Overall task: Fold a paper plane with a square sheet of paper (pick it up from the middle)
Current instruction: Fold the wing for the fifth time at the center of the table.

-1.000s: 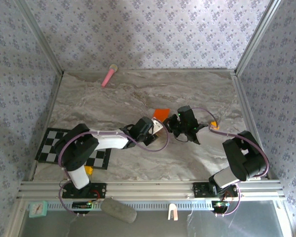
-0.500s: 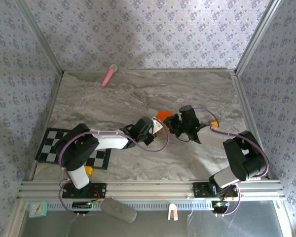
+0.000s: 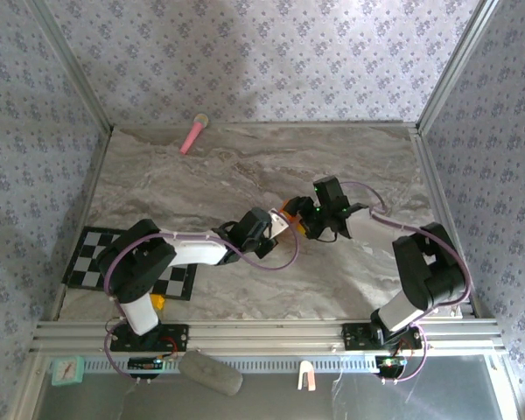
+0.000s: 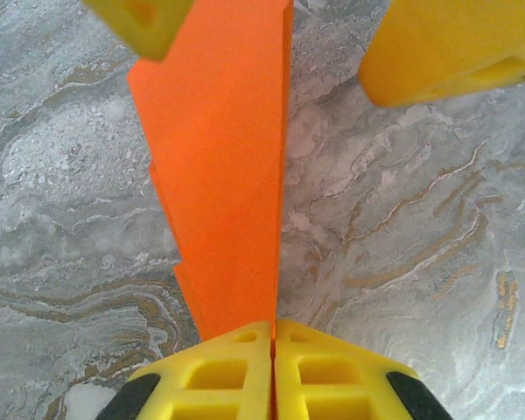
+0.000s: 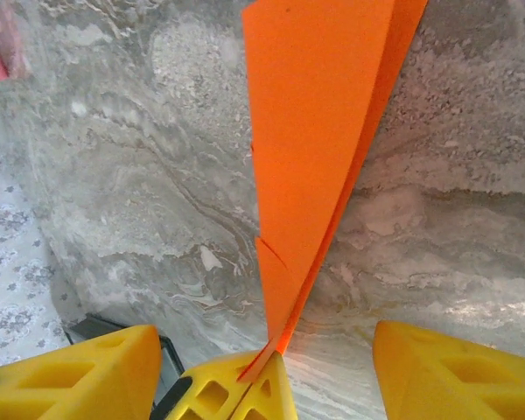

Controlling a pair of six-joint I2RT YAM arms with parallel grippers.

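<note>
The orange paper [image 4: 223,175] is folded into a long, narrow shape and stands on edge above the marble table [image 3: 245,166], a little right of the table's middle in the top view; in the left wrist view it rises from the bottom centre of the frame to the top, its straight folded edge on the right and stepped layers on its left edge; in the right wrist view it tapers from a broad upper end to a narrow tip, with a crease along its length.

The left gripper [image 4: 272,331] is clamped on the paper's narrow end, its two yellow fingers pressed together with the sheet coming out of the seam between them; the same pinched pair sits at the bottom centre of the right wrist view, with the paper's tip in it.

The right gripper [image 5: 264,341] has its jaws spread wide, one yellow finger [image 5: 79,376] at the lower left and the other at the lower right, the paper and the left gripper's tips between them; in the left wrist view its fingers flank the paper's far end, one overlapping the top left corner, and I cannot tell whether it touches.

Both arms reach in to meet at the paper; a checkered mat [image 3: 92,249] lies under the left arm, and a pink stick [image 3: 193,134] lies at the far edge, well apart.
</note>
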